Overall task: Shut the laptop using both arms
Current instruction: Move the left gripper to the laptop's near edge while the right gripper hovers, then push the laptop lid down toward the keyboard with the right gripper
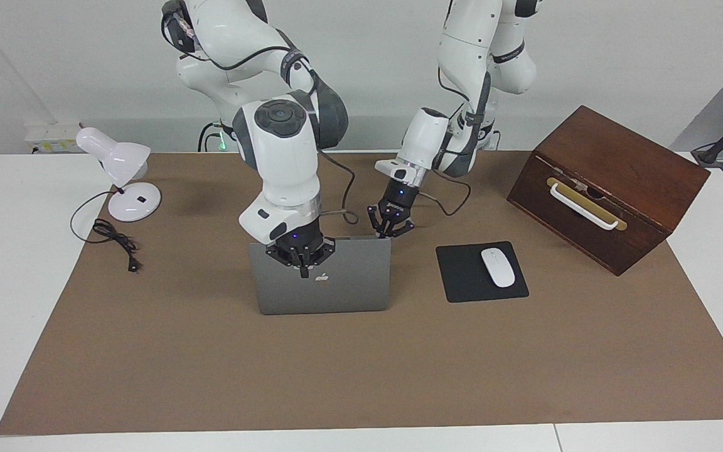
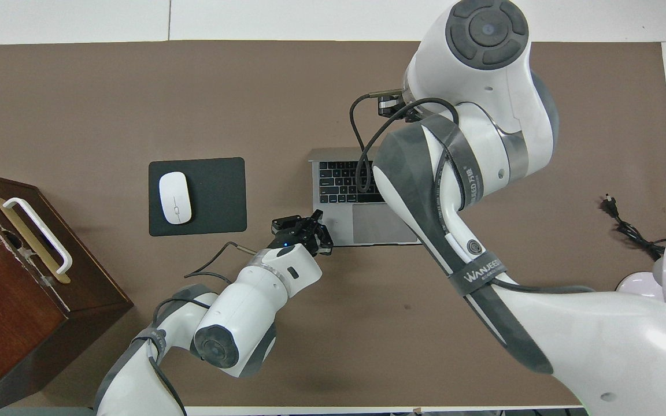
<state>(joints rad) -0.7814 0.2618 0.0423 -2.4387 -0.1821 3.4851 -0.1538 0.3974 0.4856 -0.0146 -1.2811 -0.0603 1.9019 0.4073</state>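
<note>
The silver-grey laptop (image 1: 336,289) stands open in the middle of the brown mat, its lid upright with the apple logo facing away from the robots. Its keyboard (image 2: 341,185) shows in the overhead view. My right gripper (image 1: 302,267) is at the lid's top edge, just above the logo, with its tip over the lid's outer face. In the overhead view it is hidden under its own arm. My left gripper (image 1: 390,231) is on the keyboard side of the lid, toward the left arm's end. In the overhead view the left gripper (image 2: 305,230) is over the laptop base's near corner.
A black mouse pad (image 1: 462,276) with a white mouse (image 1: 498,267) lies beside the laptop toward the left arm's end. A brown wooden box (image 1: 612,182) with a white handle stands past it. A white desk lamp (image 1: 123,169) and its black cable (image 1: 117,242) are toward the right arm's end.
</note>
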